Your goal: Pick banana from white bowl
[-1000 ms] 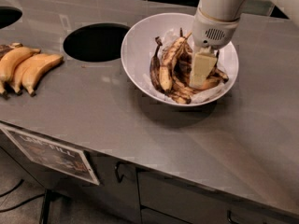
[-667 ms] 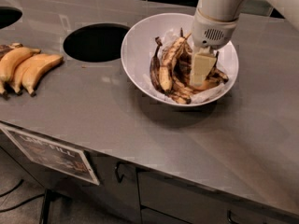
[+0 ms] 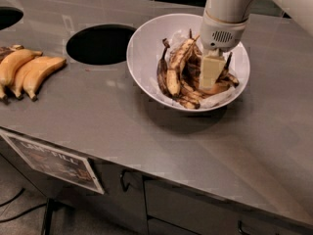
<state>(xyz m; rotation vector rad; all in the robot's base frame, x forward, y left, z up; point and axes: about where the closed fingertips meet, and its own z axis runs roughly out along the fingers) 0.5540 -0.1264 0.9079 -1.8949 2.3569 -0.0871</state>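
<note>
White bowl (image 3: pixel 146 58) on grey counter (image 3: pixel 146 146), dark banana (image 3: pixel 168 75) inside, end effector (image 3: pixel 211 75) down among the peels, grip unclear.

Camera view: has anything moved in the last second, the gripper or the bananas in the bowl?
Nothing visibly changed. The gripper is down inside the white bowl among the dark bananas, as before; the yellow bananas on the counter lie where they were.

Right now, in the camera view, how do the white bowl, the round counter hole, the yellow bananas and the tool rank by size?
1. white bowl
2. round counter hole and yellow bananas as a group: about alike, so unranked
3. tool, down inside the bowl among the dark bananas
</note>
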